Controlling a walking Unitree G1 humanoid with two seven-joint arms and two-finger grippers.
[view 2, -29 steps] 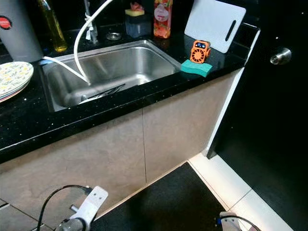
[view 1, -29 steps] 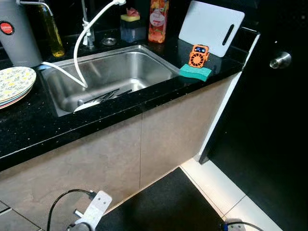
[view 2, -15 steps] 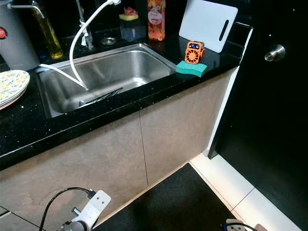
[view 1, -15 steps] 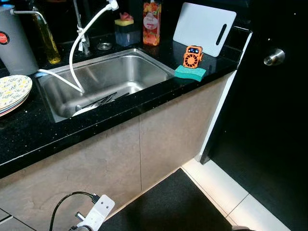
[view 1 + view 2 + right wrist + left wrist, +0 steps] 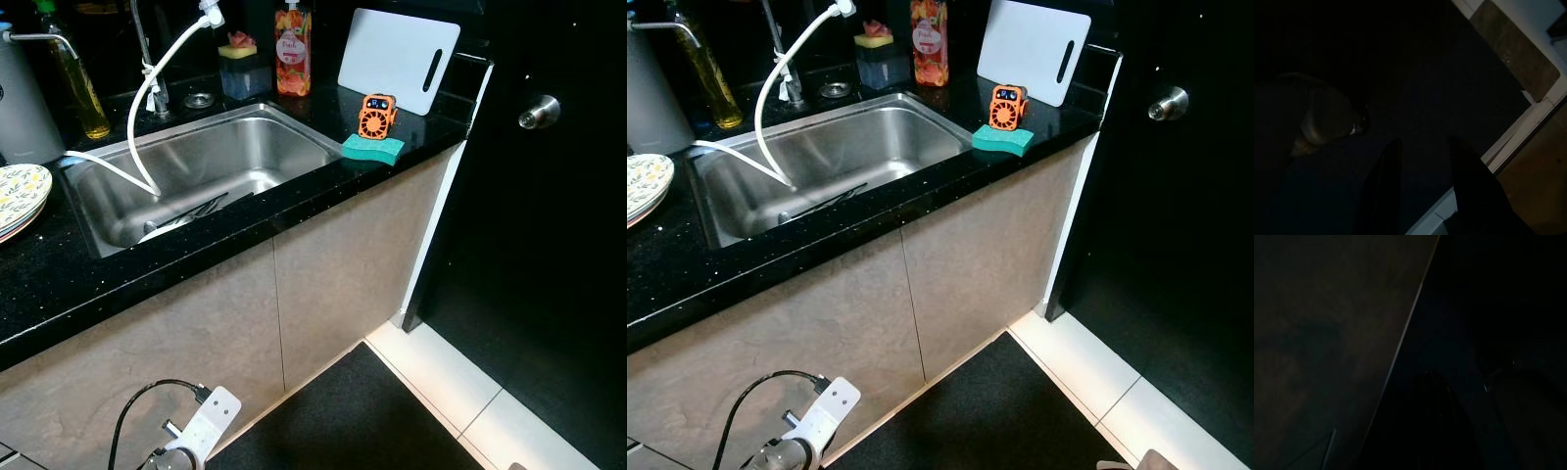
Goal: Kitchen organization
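One shiny sink (image 5: 284, 137) in the black desk (image 5: 59, 284) at upper left, green sponge (image 5: 372, 149) near its right edge, right gripper (image 5: 1422, 196) jaws apart over dark floor, left gripper (image 5: 1432, 396) jaws too dark to tell.

We are looking at a home kitchen. A black speckled countertop (image 5: 59, 284) runs across the scene, with a stainless steel sink (image 5: 206, 162) set into it and grey-beige cabinet doors (image 5: 333, 264) below. A faucet (image 5: 147, 69) with a white hose (image 5: 162, 78) stands behind the sink, and utensils (image 5: 191, 211) lie in the basin. Around it we see patterned plates (image 5: 18, 191), an oil bottle (image 5: 83, 88), a bottle of dish soap (image 5: 291, 54), a white cutting board (image 5: 397, 61) leaning on the wall, and a green sponge (image 5: 372, 149). A dark door with a round metal knob (image 5: 539, 111) stands beside the counter, above a pale tiled floor (image 5: 460, 392).
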